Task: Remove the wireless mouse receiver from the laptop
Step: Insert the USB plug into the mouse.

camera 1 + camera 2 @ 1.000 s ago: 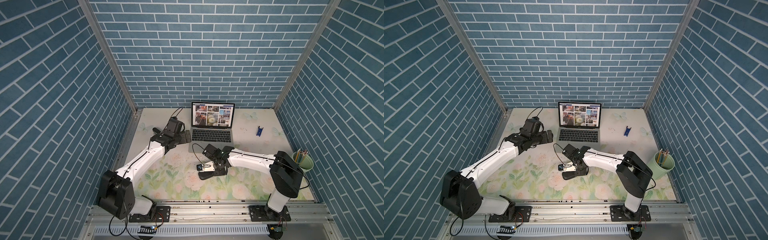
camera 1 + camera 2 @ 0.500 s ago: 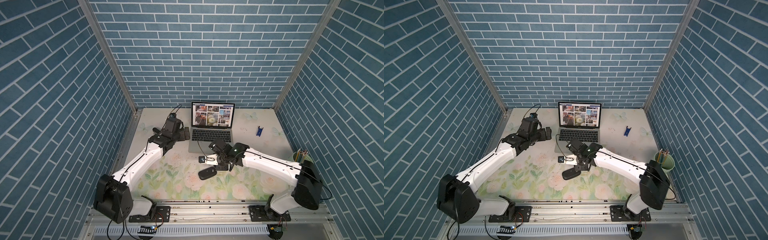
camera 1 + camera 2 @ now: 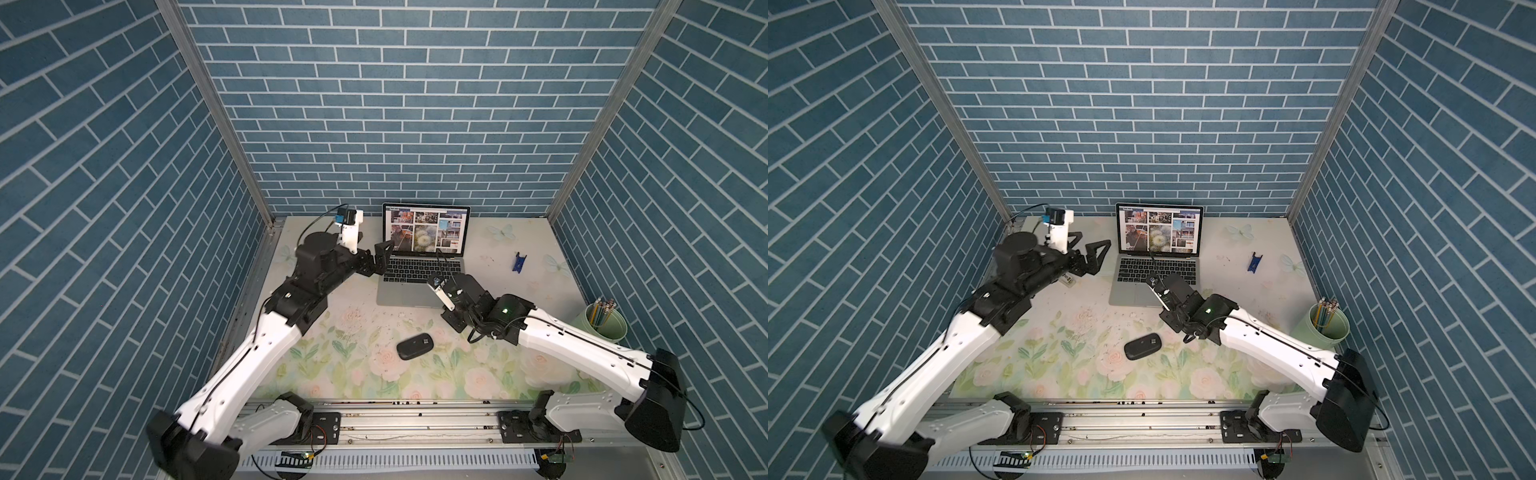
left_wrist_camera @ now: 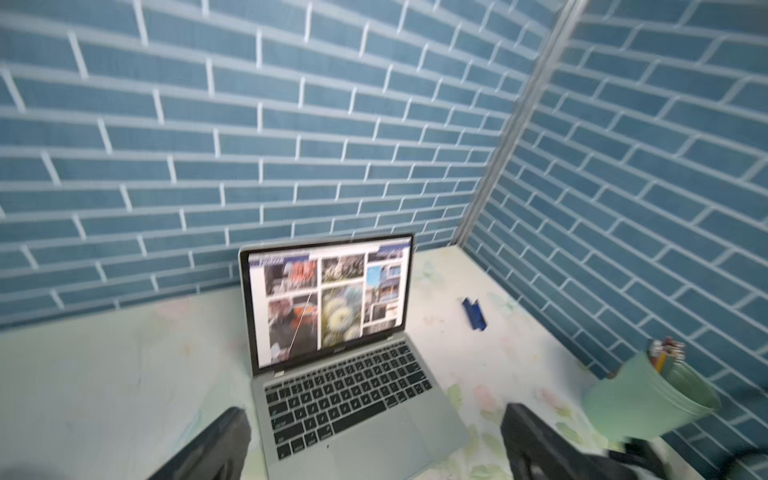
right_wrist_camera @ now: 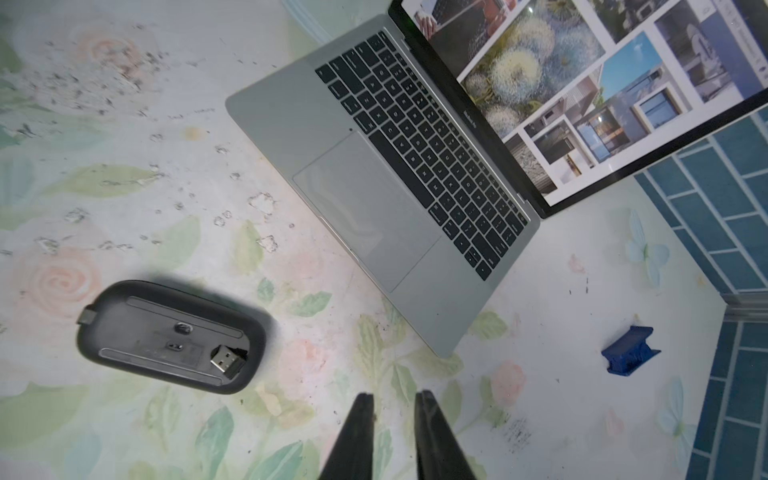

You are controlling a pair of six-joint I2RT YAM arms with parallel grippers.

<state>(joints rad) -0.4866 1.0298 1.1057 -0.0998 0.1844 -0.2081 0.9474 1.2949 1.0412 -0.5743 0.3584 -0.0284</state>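
Black wireless mouse receiver (image 5: 227,358) lies in the underside recess of the upturned mouse (image 5: 158,332) on the table (image 5: 540,332), apart from the laptop (image 5: 365,199). Right end effector (image 5: 392,399) hovers near it, narrowly parted, empty. Left end effector (image 4: 374,415) is spread wide beside the laptop.

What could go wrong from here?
1. The wireless mouse receiver lies askew in the bay of the upturned mouse; a nudge from the right gripper, open and empty nearby, might knock it out.
2. The left gripper hangs wide open close beside the laptop; a swing could hit its screen.
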